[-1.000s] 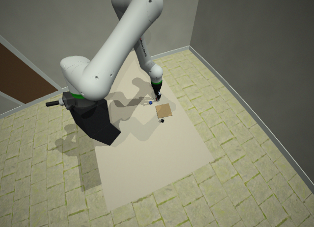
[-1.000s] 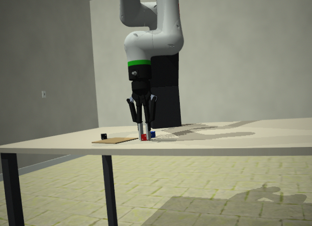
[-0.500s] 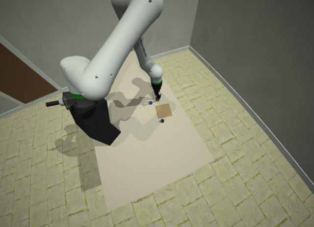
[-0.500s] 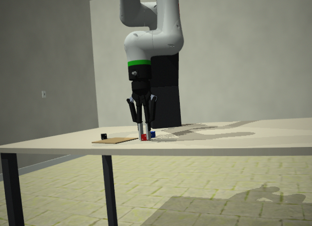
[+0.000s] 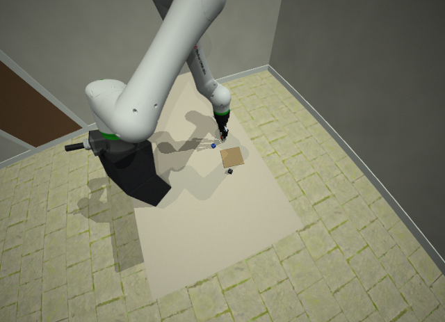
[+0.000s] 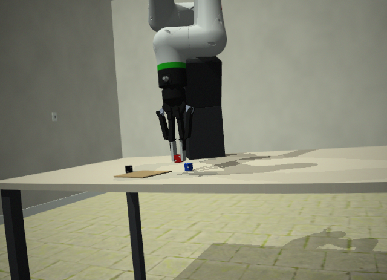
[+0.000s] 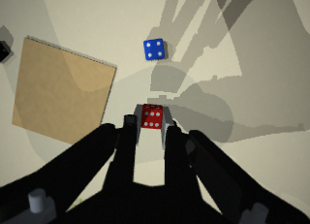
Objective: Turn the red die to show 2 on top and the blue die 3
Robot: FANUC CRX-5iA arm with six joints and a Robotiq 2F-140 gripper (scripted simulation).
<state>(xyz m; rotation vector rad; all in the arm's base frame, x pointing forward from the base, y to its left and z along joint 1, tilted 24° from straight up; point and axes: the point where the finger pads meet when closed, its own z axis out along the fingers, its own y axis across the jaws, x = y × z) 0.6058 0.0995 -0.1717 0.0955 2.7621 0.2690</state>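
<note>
Red die [image 7: 152, 116] clamped between your gripper [image 7: 151, 126] fingers.
You see six pips facing the wrist camera at centre frame; blue die [image 7: 154, 48] above, mat [image 7: 63, 95] left.

Top: high, far. Exterior: table-level side. Wrist: close, down. All share mat [image 5: 231, 156].

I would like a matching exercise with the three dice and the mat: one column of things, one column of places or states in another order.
Things:
1. red die
2. blue die
3. black die
4. mat

Places or states:
A. flat, with no die on it
B. between the gripper's fingers
C. on the table, four pips up
D. on the table beside the mat's edge

Pairs: 1-B, 2-C, 3-D, 4-A
</note>
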